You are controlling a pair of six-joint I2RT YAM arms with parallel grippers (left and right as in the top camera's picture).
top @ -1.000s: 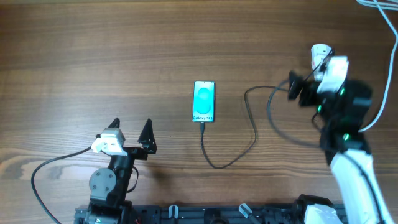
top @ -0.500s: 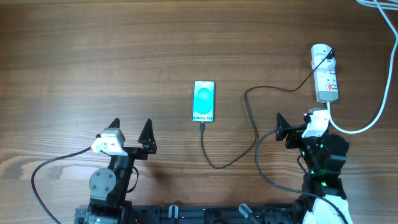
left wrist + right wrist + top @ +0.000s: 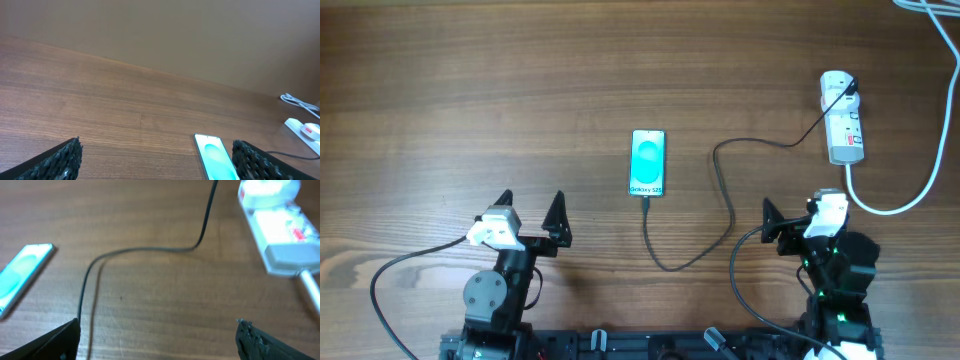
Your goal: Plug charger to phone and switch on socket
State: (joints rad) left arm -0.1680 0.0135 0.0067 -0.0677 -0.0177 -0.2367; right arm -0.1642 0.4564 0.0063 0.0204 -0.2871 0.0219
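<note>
A brown wooden counter carries the phone at centre, screen up. The charger tip meets its 6 o'clock edge, and the cable loops toward the white socket at 2 o'clock. The left fingers at 8 o'clock and the right fingers at 4 o'clock are spread wide, holding nothing.

Brown wood-grain table — on it a flat teal-screened smartphone; a thin black looping cable meeting its near end; a white plastic power strip; a thicker white cord — running off the far edge.
</note>
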